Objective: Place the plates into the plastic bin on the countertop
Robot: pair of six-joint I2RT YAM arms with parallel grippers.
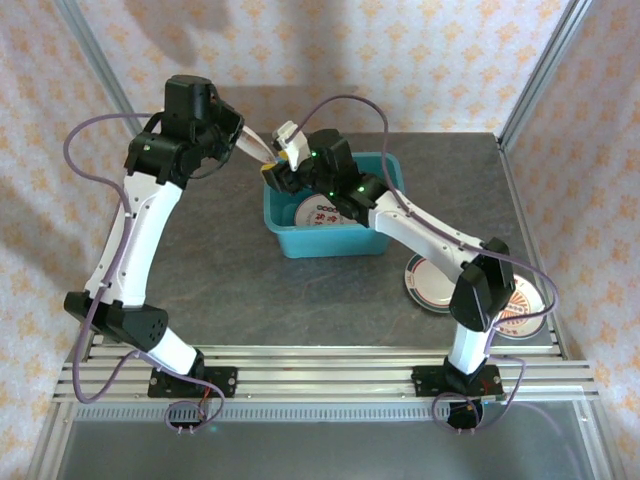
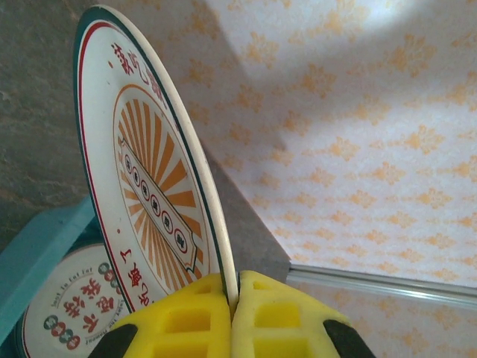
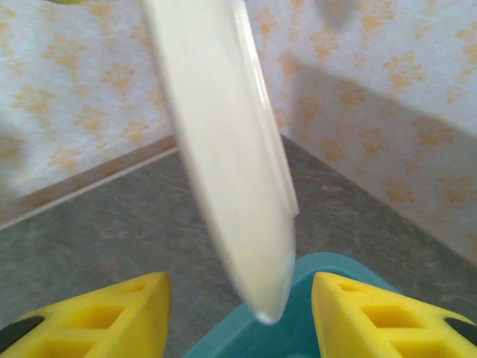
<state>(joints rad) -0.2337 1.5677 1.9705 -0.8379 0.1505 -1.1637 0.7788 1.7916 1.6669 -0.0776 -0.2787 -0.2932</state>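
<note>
**A:** Two grippers out, then. What has your left one got?

**B:** My left gripper (image 2: 232,287) is clamped tight on the rim of a sunburst plate (image 2: 149,164). It has a pale face, orange rays and a red and dark green border. It stands on edge, tilted, reaching away from my fingertips.

**A:** Where is that?

**B:** Over the far left corner of the plastic bin (image 1: 330,243). The bin sits about midway across the countertop (image 1: 220,250), toward the far side.

**A:** Anything inside?

**B:** One lettered plate (image 1: 320,212) lies flat on the bin's floor, red characters on white.

**A:** And your right side?

**B:** My right gripper (image 3: 238,282) reaches over the bin from the right, jaws partway open and gripping nothing. The sunburst plate's plain white back hangs between my two yellow fingers (image 3: 112,313). Its lower edge is well above the bin's rim, and as far as I can see it touches neither finger.

**A:** Further right?

**B:** Two more plates (image 1: 425,283) lie flat on the countertop, right of the bin on the near side. My right arm partly hides them.
</note>
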